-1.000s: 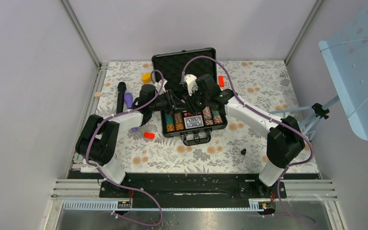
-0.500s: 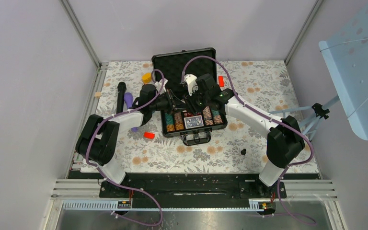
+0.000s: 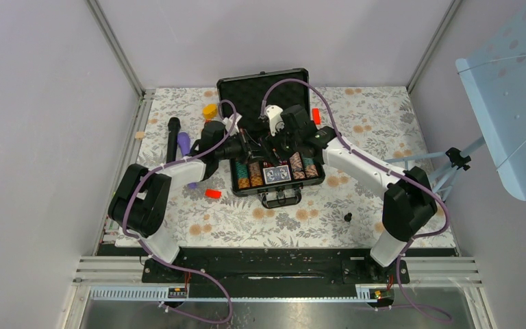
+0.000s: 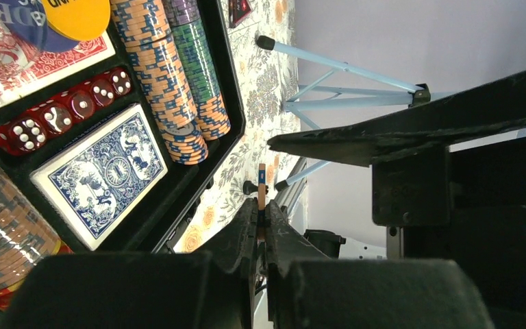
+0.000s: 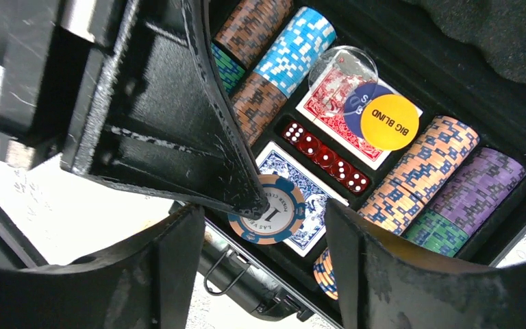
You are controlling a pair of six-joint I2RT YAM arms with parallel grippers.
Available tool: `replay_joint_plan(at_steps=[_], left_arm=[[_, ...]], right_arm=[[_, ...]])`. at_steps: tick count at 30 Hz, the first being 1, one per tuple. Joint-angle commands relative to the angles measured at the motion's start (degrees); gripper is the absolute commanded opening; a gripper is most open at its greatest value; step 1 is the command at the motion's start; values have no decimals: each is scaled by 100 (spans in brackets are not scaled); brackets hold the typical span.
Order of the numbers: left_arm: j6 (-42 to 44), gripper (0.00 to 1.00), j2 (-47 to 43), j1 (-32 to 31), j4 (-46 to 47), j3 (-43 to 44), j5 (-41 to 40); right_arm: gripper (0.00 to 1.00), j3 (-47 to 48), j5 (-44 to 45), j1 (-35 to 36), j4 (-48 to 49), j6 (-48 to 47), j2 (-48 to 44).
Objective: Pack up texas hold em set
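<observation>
The texas hold em set's black case (image 3: 227, 89) lies open at the table's back middle, its foam-lined lid up. Rows of striped chips (image 5: 428, 161), a blue-backed card deck (image 5: 309, 188) and red dice (image 5: 325, 156) fill its tray. Both grippers hover over the tray, tips together. My left gripper (image 4: 262, 205) is shut on one orange-and-blue poker chip (image 5: 277, 199), which shows edge-on (image 4: 262, 184) in the left wrist view. My right gripper (image 5: 264, 229) stands open on either side of that chip, neither finger touching it.
A yellow "big blind" button (image 5: 383, 122) lies on a red deck. Outside the case are red blocks (image 3: 212, 193) (image 3: 316, 115), a yellow block (image 3: 209, 110), a long black microphone-like thing, a purple thing beside it and a small black piece (image 3: 347, 217). A tripod (image 3: 455, 163) with a blue panel stands at the right.
My left gripper has closed onto the chip, and my right gripper has opened wider around it. Both arms have stayed almost in place over the tray.
</observation>
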Motion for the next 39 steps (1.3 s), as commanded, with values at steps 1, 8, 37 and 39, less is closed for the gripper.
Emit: replay_joint_plan(at_steps=[1, 8, 37, 39], left_arm=[[212, 0, -413, -55, 147, 151, 35], [27, 0, -849, -52, 1050, -262, 205], [-1087, 0, -1255, -158, 3310, -978, 391], [-1097, 0, -1245, -158, 3313, -958, 369]], right_arm=[[74, 41, -136, -37, 256, 289, -640], [82, -1116, -381, -363, 1358, 1800, -1674], [53, -3665, -3697, -1629, 7949, 6906, -1539], [52, -3664, -3743, -1624, 7911, 6928, -1506]])
